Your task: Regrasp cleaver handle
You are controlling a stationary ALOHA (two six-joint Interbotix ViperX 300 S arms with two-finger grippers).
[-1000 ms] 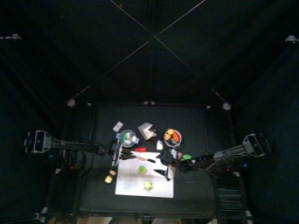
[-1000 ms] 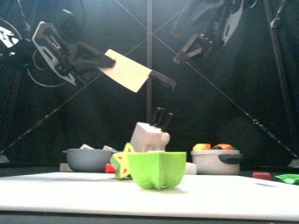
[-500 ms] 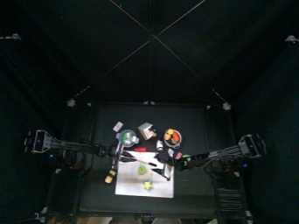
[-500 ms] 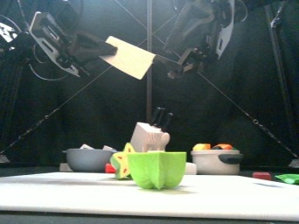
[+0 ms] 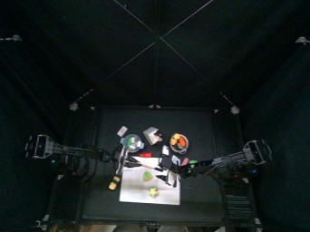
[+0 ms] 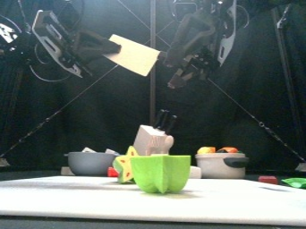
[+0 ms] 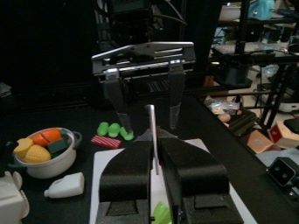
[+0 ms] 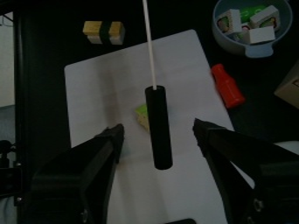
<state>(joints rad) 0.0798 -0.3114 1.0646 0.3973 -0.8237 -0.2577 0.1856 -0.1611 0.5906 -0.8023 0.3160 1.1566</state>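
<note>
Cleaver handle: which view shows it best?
Right wrist view: the cleaver handle hangs whole between the right end effector's open jaws. The front view hides it behind that arm, the left wrist view shows it edge-on, and the top view too small.

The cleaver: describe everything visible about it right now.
The cleaver has a broad, pale rectangular blade and a straight black handle. It hangs tilted in the air, high above the white mat, touching nothing on the table. The left end effector is shut on the blade, which shows edge-on as a thin line between its jaws. The handle points toward the right end effector, whose open jaws flank it on either side without touching it.
</note>
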